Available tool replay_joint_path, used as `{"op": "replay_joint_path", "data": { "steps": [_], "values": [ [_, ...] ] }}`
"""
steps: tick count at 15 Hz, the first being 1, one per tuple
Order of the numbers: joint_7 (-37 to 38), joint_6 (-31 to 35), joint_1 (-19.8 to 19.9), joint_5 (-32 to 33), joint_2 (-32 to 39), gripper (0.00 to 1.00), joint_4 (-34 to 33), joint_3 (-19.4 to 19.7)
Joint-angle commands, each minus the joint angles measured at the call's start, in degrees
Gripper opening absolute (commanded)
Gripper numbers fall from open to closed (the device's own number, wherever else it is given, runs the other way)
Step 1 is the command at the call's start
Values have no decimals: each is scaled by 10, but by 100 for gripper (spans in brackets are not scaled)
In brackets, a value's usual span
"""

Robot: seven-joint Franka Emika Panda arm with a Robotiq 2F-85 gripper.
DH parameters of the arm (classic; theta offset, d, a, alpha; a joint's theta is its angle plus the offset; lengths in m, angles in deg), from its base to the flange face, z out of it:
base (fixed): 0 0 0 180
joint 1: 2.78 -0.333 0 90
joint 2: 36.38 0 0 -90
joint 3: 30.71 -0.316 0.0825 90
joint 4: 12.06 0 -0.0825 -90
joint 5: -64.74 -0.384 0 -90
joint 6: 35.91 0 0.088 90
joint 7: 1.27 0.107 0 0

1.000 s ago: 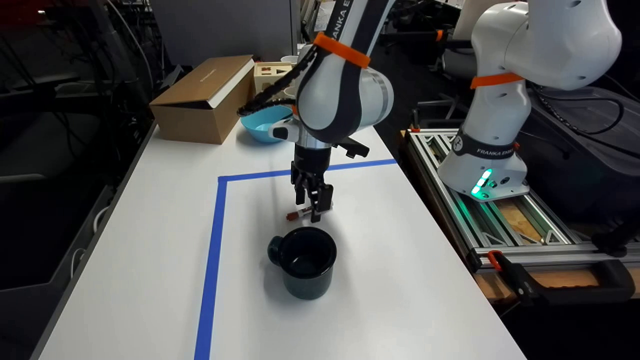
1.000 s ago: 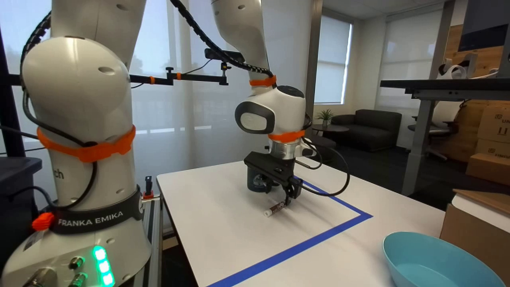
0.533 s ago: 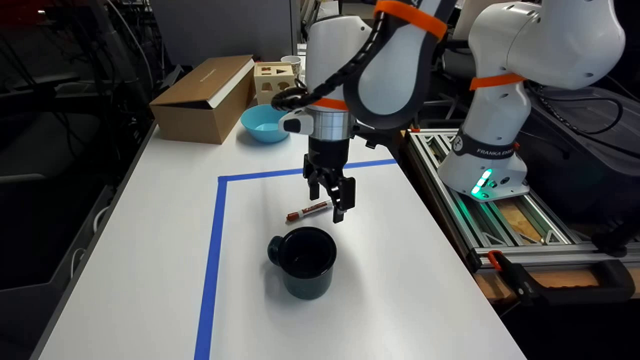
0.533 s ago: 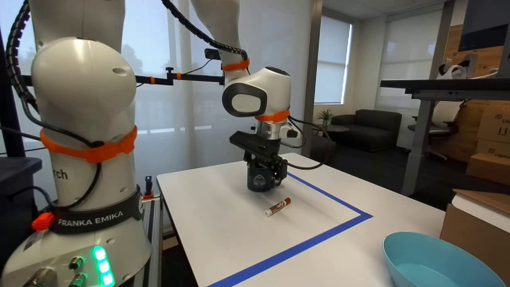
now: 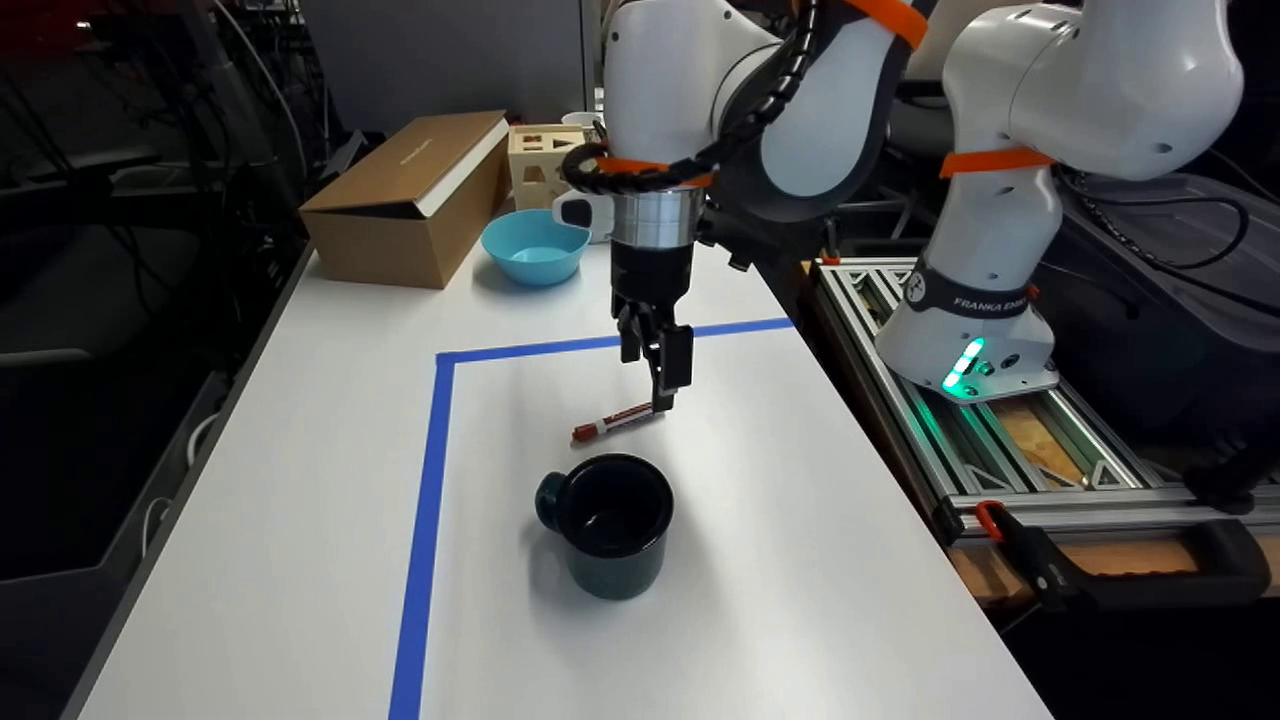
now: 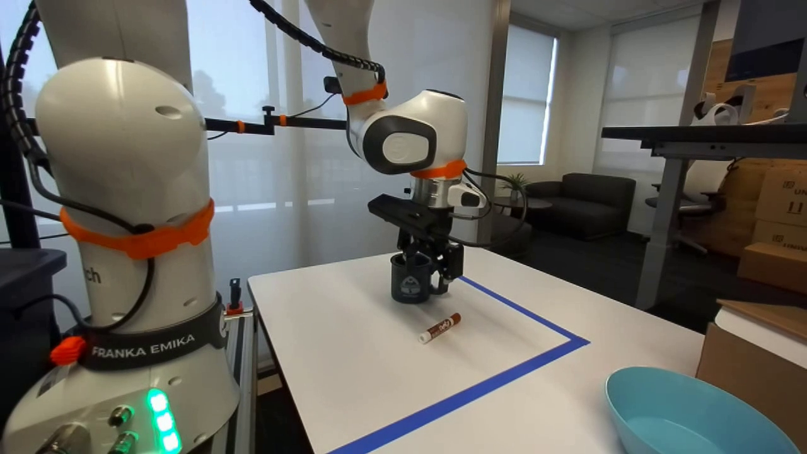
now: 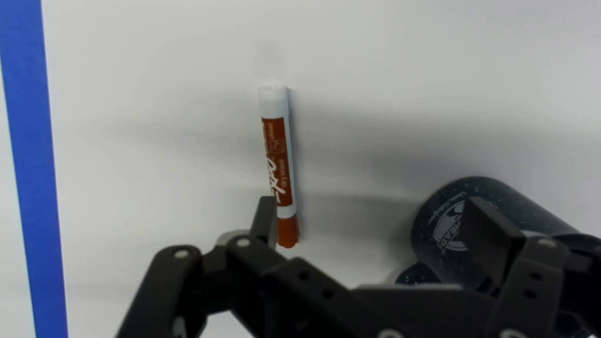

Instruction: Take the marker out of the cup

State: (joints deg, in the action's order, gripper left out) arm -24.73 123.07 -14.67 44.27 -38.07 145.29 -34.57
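Note:
The marker lies on the white table outside the cup, with a white body, a red-brown label and a red-brown cap. It also shows in an exterior view and in the wrist view. The dark teal cup stands upright beside the marker; it also shows in an exterior view and partly behind a finger in the wrist view. My gripper is open and empty above the table, near the marker's end in an exterior view. One finger overlaps the marker's cap end in the wrist view.
Blue tape marks an area on the table around cup and marker. A light blue bowl, a cardboard box and a wooden shape box stand at the table's far end. The robot base stands beside the table.
The gripper was low at the marker a second ago. It has risen away, with fingers apart. The marker and cup have stayed in place on the table.

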Motion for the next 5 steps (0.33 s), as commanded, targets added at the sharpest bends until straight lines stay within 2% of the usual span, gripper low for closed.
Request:
{"op": "replay_joint_path", "data": {
  "steps": [1, 5],
  "values": [
    [2, -2, 10, 1, 0, 100, 0, -13],
    [2, -2, 10, 1, 0, 100, 0, -15]
  ]
}}
